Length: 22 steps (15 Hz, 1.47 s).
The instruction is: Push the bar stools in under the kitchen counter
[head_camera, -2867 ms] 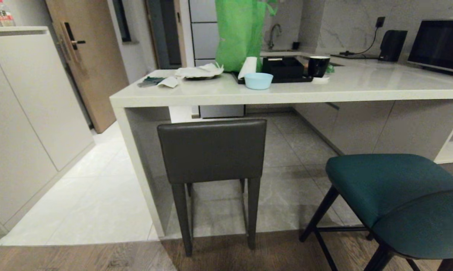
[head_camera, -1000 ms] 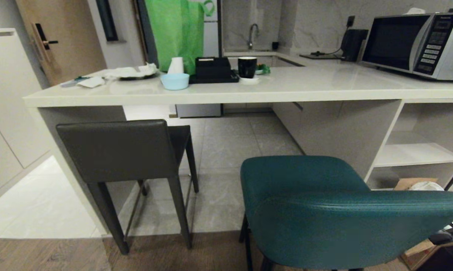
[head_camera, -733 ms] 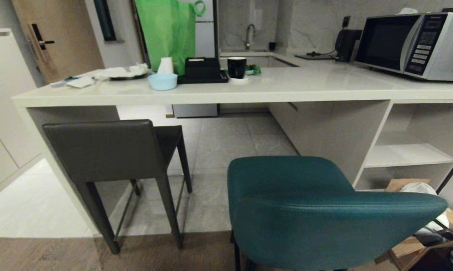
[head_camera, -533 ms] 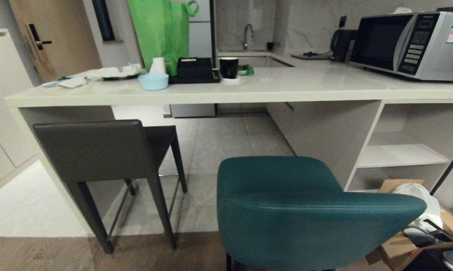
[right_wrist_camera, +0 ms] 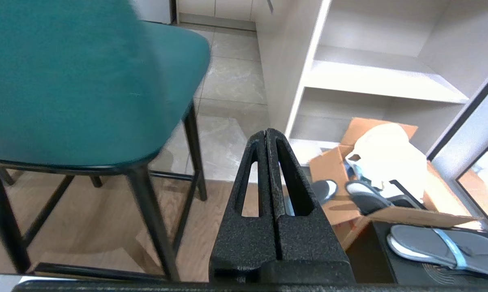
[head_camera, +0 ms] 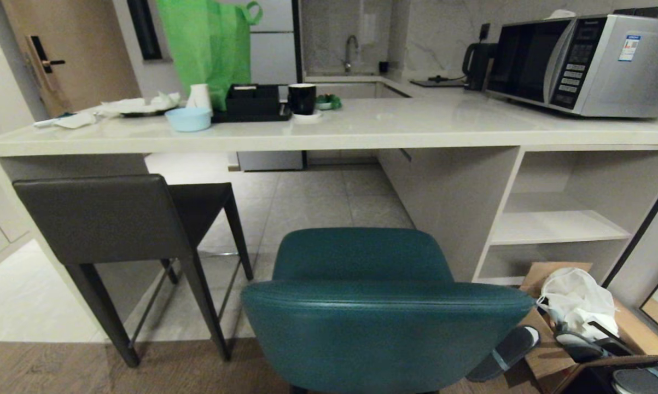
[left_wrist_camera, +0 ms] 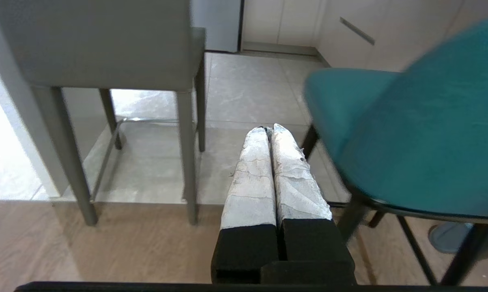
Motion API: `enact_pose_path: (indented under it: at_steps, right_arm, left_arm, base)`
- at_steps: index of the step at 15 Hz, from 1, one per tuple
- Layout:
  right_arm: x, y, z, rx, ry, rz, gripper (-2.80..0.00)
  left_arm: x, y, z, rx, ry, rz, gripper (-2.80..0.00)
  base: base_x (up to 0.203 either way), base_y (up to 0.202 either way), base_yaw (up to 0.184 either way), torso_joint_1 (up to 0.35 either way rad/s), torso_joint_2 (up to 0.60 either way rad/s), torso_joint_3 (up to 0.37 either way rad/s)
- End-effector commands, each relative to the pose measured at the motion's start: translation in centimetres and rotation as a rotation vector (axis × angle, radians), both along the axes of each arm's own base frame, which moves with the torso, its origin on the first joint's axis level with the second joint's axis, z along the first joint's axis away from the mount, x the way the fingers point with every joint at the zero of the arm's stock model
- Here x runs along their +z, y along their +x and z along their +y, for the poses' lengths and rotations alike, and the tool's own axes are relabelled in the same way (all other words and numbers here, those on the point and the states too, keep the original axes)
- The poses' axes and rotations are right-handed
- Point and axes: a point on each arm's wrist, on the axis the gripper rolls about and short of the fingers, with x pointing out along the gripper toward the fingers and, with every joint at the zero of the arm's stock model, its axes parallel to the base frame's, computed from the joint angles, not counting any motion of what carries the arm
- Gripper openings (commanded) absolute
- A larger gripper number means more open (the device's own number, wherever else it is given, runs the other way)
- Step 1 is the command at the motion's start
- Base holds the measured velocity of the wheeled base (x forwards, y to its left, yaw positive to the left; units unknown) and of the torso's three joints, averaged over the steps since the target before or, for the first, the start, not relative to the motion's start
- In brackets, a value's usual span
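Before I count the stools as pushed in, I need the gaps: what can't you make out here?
- Teal stool legs: head view, hidden behind its own backrest and cut off by the bottom edge.
- Grey stool seat front: head view, partly hidden behind its backrest, so its depth under the counter is unclear.
- Teal stool in both wrist views: blurred.

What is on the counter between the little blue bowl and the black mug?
In the head view, a black tray carrying a black box sits on the cream stone kitchen counter between the pale blue bowl and the black mug.
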Motion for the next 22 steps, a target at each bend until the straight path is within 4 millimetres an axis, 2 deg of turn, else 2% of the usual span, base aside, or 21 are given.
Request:
enact_pose_path:
  at_steps: [1, 8, 9, 11, 13, 16, 19, 22]
  right_arm:
    - [0.0, 0.0, 0.0, 0.001, 0.001, 0.001, -2.80]
    - [0.1, 0.0, 0.0, 0.010, -0.007, 0.004, -2.80]
    - [0.6, 0.1, 0.0, 0.015, -0.004, 0.017, -2.80]
    - [3.1, 0.8, 0.1, 0.031, 0.037, 0.069, -2.80]
    - [5.5, 3.0, 0.1, 0.033, 0.066, 0.163, -2.80]
    - [7.9, 8.4, 0.1, 0.036, 0.066, 0.218, -2.80]
    - [8.0, 13.6, 0.8, 0.088, 0.056, 0.249, -2.80]
    - [7.2, 17.1, 2.9, 0.176, 0.037, 0.236, -2.80]
  left_arm:
    - [-0.1, 0.0, 0.0, 0.000, -0.003, 0.003, -2.80]
    - [-0.1, 0.0, 0.0, -0.023, -0.002, 0.011, -2.80]
    - [0.5, 0.0, -0.1, -0.036, -0.001, 0.025, -2.80]
    - [2.9, 0.6, -0.1, -0.053, -0.003, 0.098, -2.80]
    - [4.9, 2.9, -0.1, -0.071, 0.025, 0.198, -2.80]
    - [6.1, 8.5, -0.2, -0.102, 0.065, 0.328, -2.80]
    - [5.2, 14.5, -1.3, -0.165, 0.109, 0.379, -2.80]
    - [2.9, 18.7, -4.8, -0.226, 0.173, 0.374, -2.80]
  base:
    - [0.000, -0.156, -0.001, 0.002, 0.01, 0.002]
    - [0.000, -0.013, 0.000, 0.000, 0.00, 0.000]
    - [0.000, 0.000, 0.000, 0.000, 0.00, 0.000]
    - [0.000, 0.000, 0.000, 0.000, 0.00, 0.000]
    - [0.000, 0.000, 0.000, 0.000, 0.00, 0.000]
    - [0.000, 0.000, 0.000, 0.000, 0.00, 0.000]
    - [0.000, 0.000, 0.000, 0.000, 0.00, 0.000]
    - [0.000, 0.000, 0.000, 0.000, 0.00, 0.000]
